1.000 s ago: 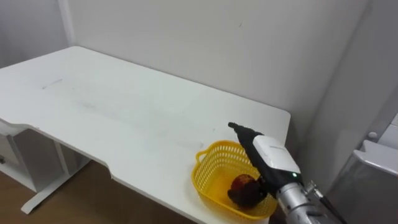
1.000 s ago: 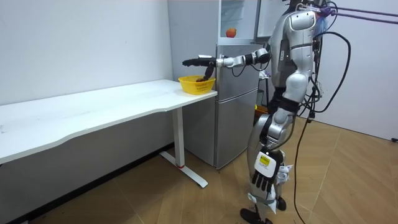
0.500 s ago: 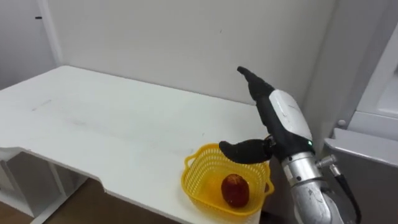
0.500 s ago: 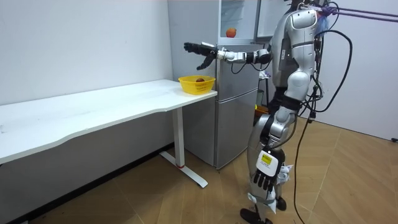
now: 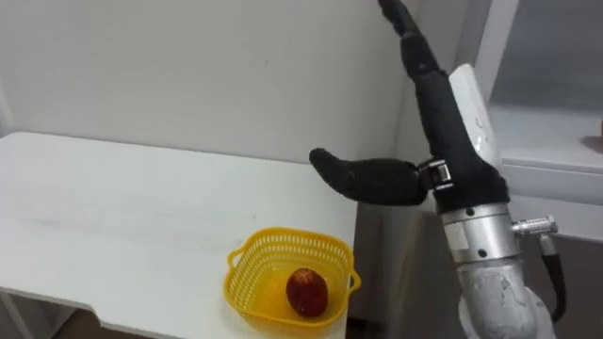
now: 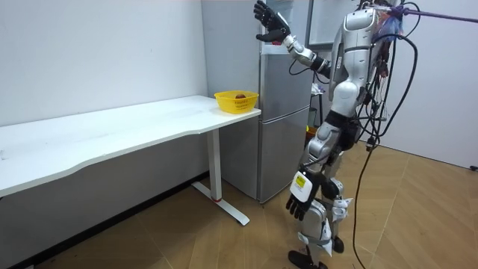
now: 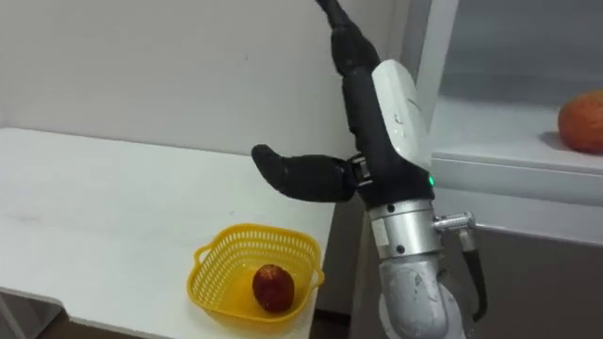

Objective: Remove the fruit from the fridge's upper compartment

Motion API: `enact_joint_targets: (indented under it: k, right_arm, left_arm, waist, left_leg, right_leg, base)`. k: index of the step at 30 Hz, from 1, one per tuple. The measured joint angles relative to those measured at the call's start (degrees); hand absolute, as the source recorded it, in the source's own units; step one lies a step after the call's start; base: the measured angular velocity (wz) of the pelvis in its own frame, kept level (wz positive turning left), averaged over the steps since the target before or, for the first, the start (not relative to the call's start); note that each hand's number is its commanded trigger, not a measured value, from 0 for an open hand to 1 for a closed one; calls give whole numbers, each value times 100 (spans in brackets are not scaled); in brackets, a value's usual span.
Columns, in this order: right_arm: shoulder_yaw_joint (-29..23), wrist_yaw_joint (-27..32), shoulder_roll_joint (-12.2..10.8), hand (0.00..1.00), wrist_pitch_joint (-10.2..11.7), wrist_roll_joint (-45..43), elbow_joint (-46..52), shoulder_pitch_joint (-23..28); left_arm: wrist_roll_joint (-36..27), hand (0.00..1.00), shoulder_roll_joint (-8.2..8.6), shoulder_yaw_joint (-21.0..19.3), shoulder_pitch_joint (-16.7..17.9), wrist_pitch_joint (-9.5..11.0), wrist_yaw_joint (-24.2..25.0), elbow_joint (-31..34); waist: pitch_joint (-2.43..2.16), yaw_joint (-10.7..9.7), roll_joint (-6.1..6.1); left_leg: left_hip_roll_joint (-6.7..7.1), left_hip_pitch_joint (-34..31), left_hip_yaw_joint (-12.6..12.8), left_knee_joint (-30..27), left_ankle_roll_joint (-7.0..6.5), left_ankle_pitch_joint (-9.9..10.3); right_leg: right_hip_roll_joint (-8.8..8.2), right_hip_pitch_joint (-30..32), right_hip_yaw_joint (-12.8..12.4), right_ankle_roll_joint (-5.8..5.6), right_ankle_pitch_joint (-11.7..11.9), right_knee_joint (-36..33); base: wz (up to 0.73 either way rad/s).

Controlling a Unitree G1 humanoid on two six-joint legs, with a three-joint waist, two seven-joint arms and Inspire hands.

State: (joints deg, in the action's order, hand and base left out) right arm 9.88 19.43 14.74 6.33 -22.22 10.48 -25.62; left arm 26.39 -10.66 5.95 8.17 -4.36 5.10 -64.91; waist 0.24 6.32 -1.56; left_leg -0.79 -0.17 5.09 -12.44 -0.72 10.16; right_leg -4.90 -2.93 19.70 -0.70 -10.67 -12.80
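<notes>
My right hand (image 7: 369, 89) is raised high in front of the open upper fridge compartment (image 7: 509, 141), open, with straight fingers and the thumb stuck out to the left, holding nothing. An orange fruit (image 7: 584, 121) lies on the fridge shelf to the right of that hand, apart from it. Below, a yellow basket (image 7: 250, 232) with a red apple (image 7: 272, 286) in it stands on the white table's (image 5: 94, 207) corner. In the room view I stand by the grey fridge (image 6: 287, 112) with my right hand (image 6: 269, 19) up at its top. My left hand (image 6: 301, 198) hangs open beside my leg.
The table (image 6: 112, 134) runs along the white wall to the room view's left, and the basket (image 6: 236, 101) sits at the end next to the fridge. Wooden floor lies open around me.
My right hand has lifted from just above the basket to the height of the upper fridge. The head camera has swung up and right. The apple stays in the basket.
</notes>
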Motion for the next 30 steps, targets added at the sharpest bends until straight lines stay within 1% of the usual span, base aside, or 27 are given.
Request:
enact_joint_targets:
  k: [1,2,4,5,6,7,9,10,12,13,15,19,21,24,27,30]
  right_arm:
    - [-53,50,11,0,0,0,75,4]
    - [-86,56,12,0,4,-3,119,11]
    - [-241,178,14,0,65,-11,274,24]
    - [-272,231,20,0,72,-10,313,26]
    - [-341,318,35,0,116,-6,381,47]
    - [-387,355,39,0,144,-6,423,77]
    - [-536,502,43,0,202,-5,604,275]
    - [-606,552,45,0,265,-16,626,323]
    - [-752,643,51,0,312,-16,673,354]
    - [-845,705,51,0,317,-17,711,357]
    - [-987,761,74,0,323,-12,839,414]
    - [-1284,929,179,0,421,-15,1037,546]
    - [-1403,1011,262,0,425,-14,1037,546]
    - [-1482,1118,400,0,458,22,1031,578]
    - [-1521,1170,405,0,467,24,1030,670]
    - [-1558,1170,407,0,475,203,946,682]
  left_arm:
    - [-2,0,14,-1,-2,6,-1,-25]
    - [-2,0,19,-1,1,10,-5,-35]
    - [-128,0,29,-1,0,41,-70,-74]
    - [-146,0,29,-3,1,61,-85,-75]
    - [-186,0,32,-6,5,87,-102,-75]
    - [-200,0,33,-7,3,91,-105,-75]
    - [-202,0,33,-27,17,138,-121,-97]
    - [-202,0,33,-27,19,188,-123,-150]
    - [-202,0,33,-27,20,196,-122,-163]
    - [-201,0,32,-28,21,196,-124,-168]
    - [-197,0,30,-27,25,196,-130,-177]
    - [-197,0,11,-30,54,195,-197,-203]
    - [-197,0,-1,-30,87,196,-184,-203]
    - [-197,0,-8,-31,132,196,-163,-202]
    - [-197,0,-8,-33,147,195,-145,-202]
    - [-199,0,-8,-77,144,192,-107,-203]
  waist:
    - [8,-7,17]
    - [6,-25,24]
    - [-4,-148,36]
    - [-4,-158,36]
    - [-6,-159,33]
    - [-7,-173,31]
    - [-26,-237,-7]
    - [-33,-320,-26]
    - [-46,-367,-59]
    - [-47,-433,-81]
    - [-40,-469,-112]
    - [-10,-504,-188]
    - [-15,-510,-220]
    - [-8,-513,-252]
    - [-4,-511,-268]
    - [-9,-518,-287]
  left_leg:
    - [-16,48,71,29,0,0]
    - [-21,73,102,50,1,0]
    - [-26,144,138,81,1,0]
    - [-32,162,166,88,2,0]
    - [-49,212,253,114,6,3]
    - [-54,229,271,116,10,6]
    - [-62,302,300,171,19,11]
    - [-68,327,308,172,29,20]
    - [-83,351,356,175,41,29]
    - [-89,362,370,182,45,32]
    - [-96,381,393,180,47,33]
    - [-104,383,419,168,51,35]
    - [-85,383,419,166,51,36]
    - [-74,389,419,162,52,36]
    - [-76,398,419,160,55,38]
    - [-74,390,419,166,55,38]
  right_leg:
    - [8,6,-60,5,3,-10]
    - [11,5,-83,5,4,-17]
    - [17,-21,-126,5,4,-25]
    - [27,-22,-174,5,4,-25]
    - [46,-23,-251,9,6,-24]
    - [50,-32,-269,12,9,-23]
    - [69,-78,-324,12,9,-17]
    - [79,-104,-341,13,8,-5]
    - [97,-104,-387,18,12,-1]
    - [104,-110,-400,22,14,-1]
    - [108,-120,-406,24,15,-5]
    - [120,-121,-429,32,20,0]
    - [121,-123,-435,33,20,11]
    - [125,-128,-439,33,20,27]
    - [129,-133,-461,33,20,35]
    - [132,-136,-468,34,20,59]
  base:
    - [-24]
    - [-23]
    - [-13]
    - [-23]
    - [-25]
    - [-24]
    - [-12]
    - [-10]
    - [-13]
    - [-10]
    - [-5]
    - [-3]
    - [0]
    - [0]
    - [0]
    - [0]
